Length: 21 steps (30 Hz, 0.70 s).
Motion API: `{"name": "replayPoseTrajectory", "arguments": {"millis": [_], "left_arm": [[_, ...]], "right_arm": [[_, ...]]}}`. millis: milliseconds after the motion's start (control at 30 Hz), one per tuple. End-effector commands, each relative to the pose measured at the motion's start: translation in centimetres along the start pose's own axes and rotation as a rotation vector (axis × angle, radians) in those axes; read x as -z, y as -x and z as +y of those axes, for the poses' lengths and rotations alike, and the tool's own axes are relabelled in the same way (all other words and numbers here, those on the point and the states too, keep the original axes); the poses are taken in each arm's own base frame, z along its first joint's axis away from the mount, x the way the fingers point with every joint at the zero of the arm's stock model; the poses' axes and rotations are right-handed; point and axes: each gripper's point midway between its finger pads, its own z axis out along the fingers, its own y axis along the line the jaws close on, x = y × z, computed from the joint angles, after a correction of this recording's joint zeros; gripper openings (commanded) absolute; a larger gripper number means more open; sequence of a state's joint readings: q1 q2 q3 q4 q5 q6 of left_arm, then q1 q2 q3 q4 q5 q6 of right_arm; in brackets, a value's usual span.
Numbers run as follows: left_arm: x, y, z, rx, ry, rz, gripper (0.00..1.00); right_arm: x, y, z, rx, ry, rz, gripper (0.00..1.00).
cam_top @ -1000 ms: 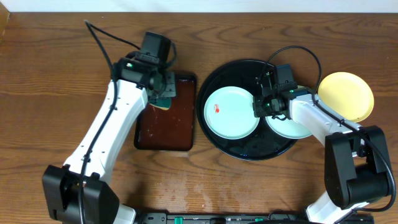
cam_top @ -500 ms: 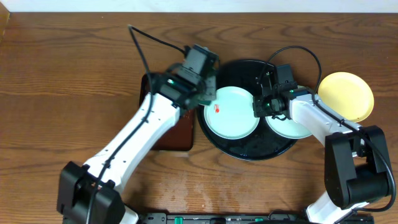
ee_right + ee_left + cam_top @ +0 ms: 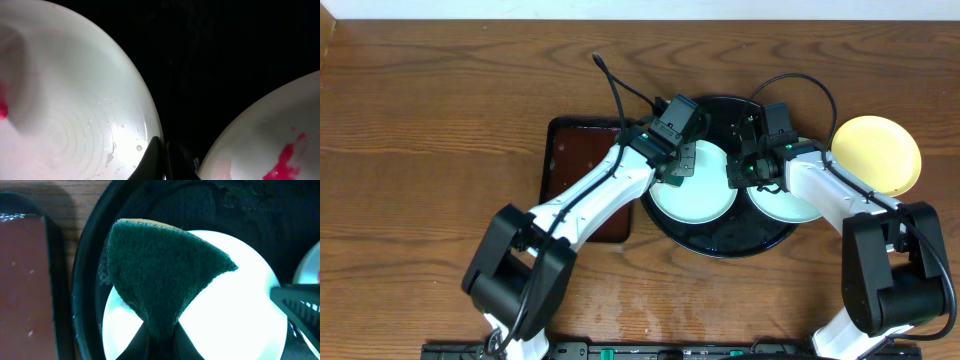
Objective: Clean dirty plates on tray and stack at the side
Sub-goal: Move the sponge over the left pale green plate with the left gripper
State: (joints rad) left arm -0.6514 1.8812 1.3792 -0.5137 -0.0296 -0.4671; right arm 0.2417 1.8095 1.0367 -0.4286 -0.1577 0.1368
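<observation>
The black tray (image 3: 722, 243) holds two mint-white plates. My left gripper (image 3: 675, 168) is shut on a dark green sponge (image 3: 160, 275) and holds it just above the left plate (image 3: 705, 195), which also shows in the left wrist view (image 3: 240, 310). My right gripper (image 3: 735, 175) is shut on that plate's right rim; in the right wrist view its jaws (image 3: 162, 150) pinch the wet rim (image 3: 75, 115). The second mint plate (image 3: 782, 208) lies under my right arm and carries a red smear (image 3: 290, 150). The pale yellow plate (image 3: 877, 155) sits on the table, right of the tray.
A dark-brown rectangular tray (image 3: 582, 180) with a wet sheen lies just left of the black tray. My two arms meet over the black tray, with their cables looping above it. Bare wooden table lies on the far left and in front.
My left arm has swung right from the brown tray, carrying the sponge over the left mint plate. The red smear on that plate still shows in the right wrist view. My right arm has not moved.
</observation>
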Motion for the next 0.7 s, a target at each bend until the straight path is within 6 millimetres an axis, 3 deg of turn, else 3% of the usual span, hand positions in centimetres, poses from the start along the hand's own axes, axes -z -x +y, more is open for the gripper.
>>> {"name": "replayPoseTrajectory", "arguments": {"millis": [0, 400, 667], "left_arm": [[-0.8, 0.3, 0.2, -0.011, 0.014, -0.011, 0.07], [-4.6, -1.2, 2.7, -0.036, 0.144, 0.029, 0.07], [-7.6, -3.6, 3.7, -0.05, 0.184, 0.11, 0.07]], "right_arm": [[-0.2, -0.4, 0.3, 0.018, 0.006, 0.011, 0.01], [-0.2, -0.4, 0.3, 0.018, 0.006, 0.013, 0.01], [-0.2, -0.4, 0.3, 0.018, 0.006, 0.013, 0.01]]}}
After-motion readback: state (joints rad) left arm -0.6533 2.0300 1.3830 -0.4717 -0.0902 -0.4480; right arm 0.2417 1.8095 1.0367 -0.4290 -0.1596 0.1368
